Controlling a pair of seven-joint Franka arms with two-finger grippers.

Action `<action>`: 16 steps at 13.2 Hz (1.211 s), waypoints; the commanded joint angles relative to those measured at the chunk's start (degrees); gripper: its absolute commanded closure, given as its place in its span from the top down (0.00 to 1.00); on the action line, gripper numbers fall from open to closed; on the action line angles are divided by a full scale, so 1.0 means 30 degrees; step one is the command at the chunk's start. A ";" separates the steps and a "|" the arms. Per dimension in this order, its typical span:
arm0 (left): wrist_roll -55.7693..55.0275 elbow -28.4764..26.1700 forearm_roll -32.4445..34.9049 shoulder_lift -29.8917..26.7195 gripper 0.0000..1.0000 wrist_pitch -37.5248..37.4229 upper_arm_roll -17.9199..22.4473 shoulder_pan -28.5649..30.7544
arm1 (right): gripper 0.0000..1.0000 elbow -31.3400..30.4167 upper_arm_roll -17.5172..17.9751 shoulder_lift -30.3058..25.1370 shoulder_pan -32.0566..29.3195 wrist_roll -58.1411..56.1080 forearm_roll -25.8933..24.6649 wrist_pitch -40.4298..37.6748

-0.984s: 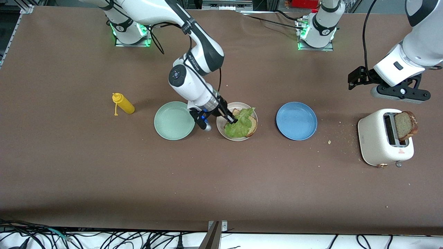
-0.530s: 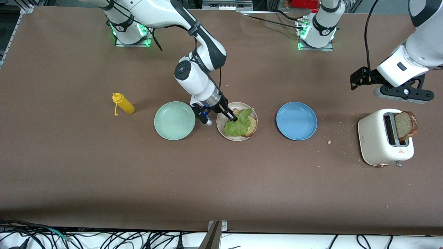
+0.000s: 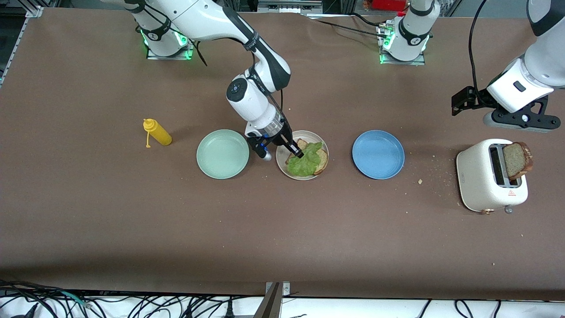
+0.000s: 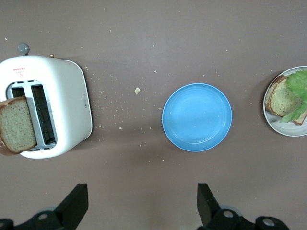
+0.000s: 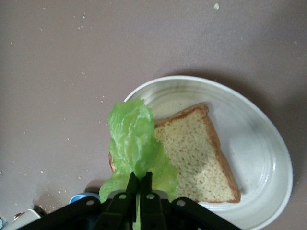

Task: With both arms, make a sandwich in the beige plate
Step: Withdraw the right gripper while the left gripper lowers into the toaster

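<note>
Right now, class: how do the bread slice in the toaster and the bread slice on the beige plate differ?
The slice in the toaster stands upright in the toaster slot; the slice on the beige plate lies flat on the beige plate. The toaster slice is bare; the plate slice is partly under the lettuce leaf, which the right gripper pinches. Both are tan with darker crust.

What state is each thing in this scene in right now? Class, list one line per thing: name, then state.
lettuce leaf: pinched by the right gripper, draped on the bread.
bread slice: flat in the beige plate.
second bread slice: sticking up from the toaster.
mint-green plate: bare.
blue plate: bare.
mustard bottle: standing upright.
left gripper: open, above the table near the toaster.
</note>
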 commanded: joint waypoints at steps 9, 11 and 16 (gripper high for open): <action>0.0107 -0.0014 -0.0390 0.0499 1.00 -0.0634 -0.0054 0.1551 | 1.00 0.0092 0.0274 -0.3917 -0.2785 -0.0151 -0.0613 -0.6701; 0.0165 0.0220 -0.0214 0.0587 1.00 -0.0401 -0.0054 0.2516 | 1.00 0.0180 0.0245 -0.5120 -0.4045 -0.0708 -0.1693 -0.9574; 0.2793 0.0192 -0.0125 0.2867 1.00 0.2903 -0.0025 0.5647 | 1.00 0.1495 0.0274 -0.7028 -0.7094 -0.4977 -0.4797 -1.6810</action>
